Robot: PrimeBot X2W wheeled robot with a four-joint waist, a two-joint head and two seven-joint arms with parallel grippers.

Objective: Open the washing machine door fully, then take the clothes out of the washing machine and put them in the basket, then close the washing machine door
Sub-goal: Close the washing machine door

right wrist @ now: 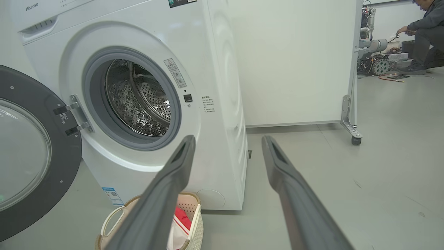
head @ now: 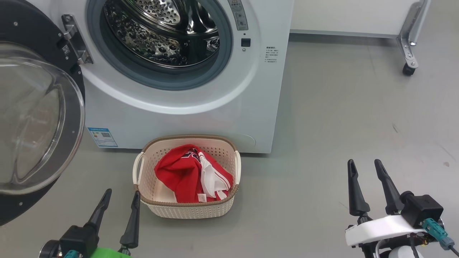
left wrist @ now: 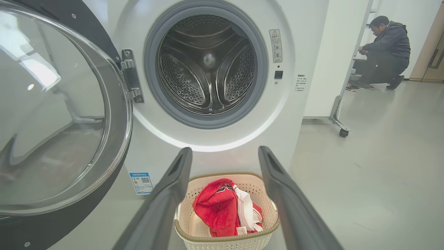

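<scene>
Hanging wide open at the left of the washing machine (head: pixel 179 118), on a metal hinge (head: pixel 73 39): the door (head: pixel 36 118). Probably rigid and fairly heavy, swinging on one arc only; glossy black rim and bulging glass likely slippery, so better pushed flat on the rim's far edge, away from the hinge, than pinched. Seemingly empty drum (head: pixel 161 32). Soft, light clothes (head: pixel 186 173) heaped in the basket (head: pixel 190 211), just in front of the machine. Left gripper (head: pixel 122 193) just beside the basket, fingers spread, holding nothing; right gripper (head: pixel 364 162) well apart to the right, likewise spread and empty. Smooth grey floor (head: pixel 340 107), plenty of room; white panel (right wrist: pixel 295 62) on castors behind, a person (left wrist: pixel 386 48) crouching beyond it
</scene>
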